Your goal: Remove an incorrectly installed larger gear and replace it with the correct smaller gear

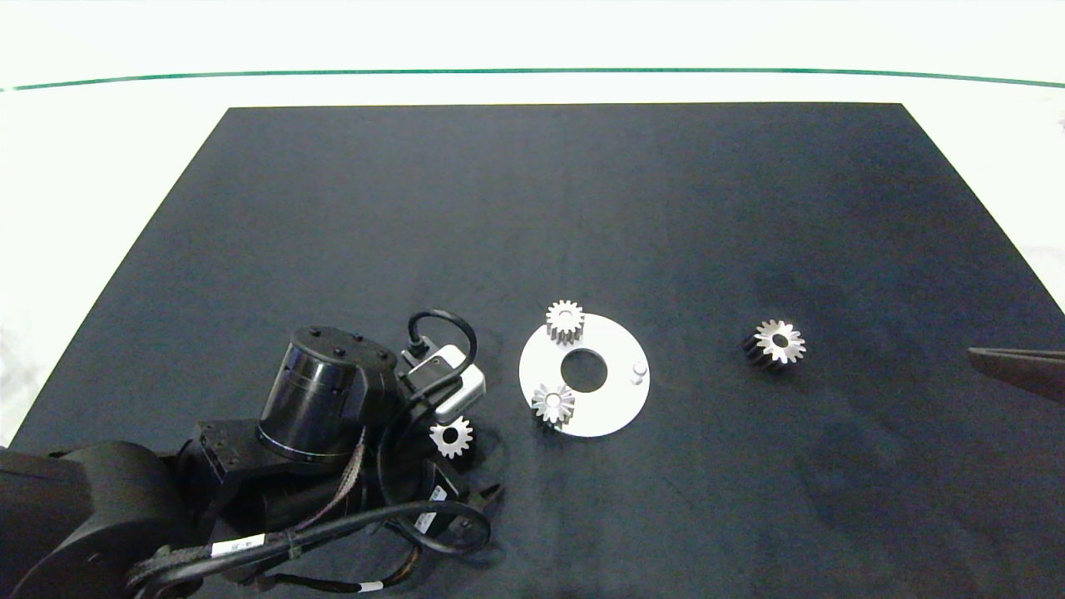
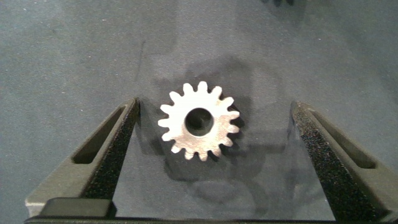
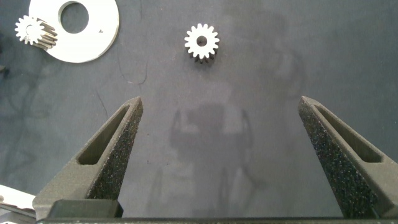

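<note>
The smaller gear (image 2: 199, 121), all silver with blunt teeth, lies flat on the black mat between the fingers of my left gripper (image 2: 216, 107). That gripper is open, with a gap to the gear on each side. From above, the same gear (image 1: 452, 436) shows just beside the left arm's wrist (image 1: 333, 399). The larger gear (image 1: 775, 342), dark-sided with a bright top, lies on the mat to the right of the white disc (image 1: 611, 412). My right gripper (image 3: 221, 102) is open and holds nothing. It is well short of the larger gear (image 3: 201, 42), at the table's right edge (image 1: 1017, 368).
The white disc carries two silver gears, one at its far edge (image 1: 565, 320) and one at its near left edge (image 1: 553, 403). A bare peg (image 1: 639, 368) stands on its right side. The black mat (image 1: 532, 208) covers the table.
</note>
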